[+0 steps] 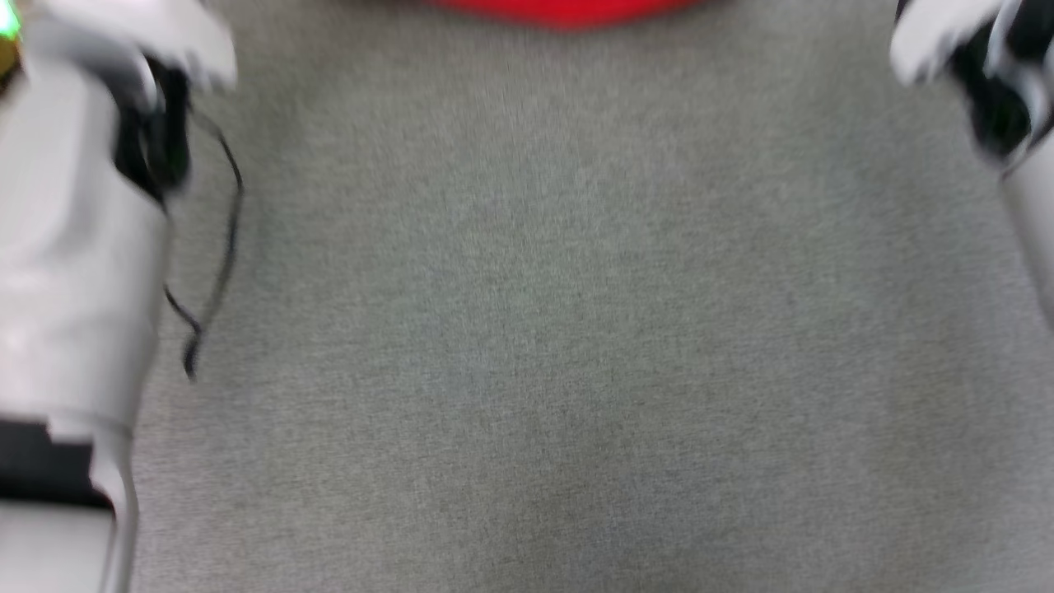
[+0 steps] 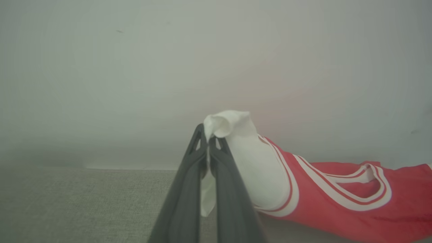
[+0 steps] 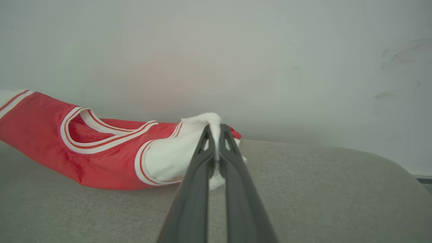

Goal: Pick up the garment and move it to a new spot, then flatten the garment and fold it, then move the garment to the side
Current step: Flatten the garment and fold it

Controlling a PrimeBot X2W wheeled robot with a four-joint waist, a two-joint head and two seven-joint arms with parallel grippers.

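Red fabric, the garment, hangs at 12 o'clock above the grey woven surface, near its far edge by the wall. Left gripper pinches a white sleeve; right gripper pinches the opposite sleeve. Bare surface extends from centre to 6 o'clock.

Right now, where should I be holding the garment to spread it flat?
By the two white sleeves, one per end effector, coming in low from the near side. The left end effector and right end effector are shut on them; the garment stretches between them over the grey surface, so pulling apart should likely flatten it.
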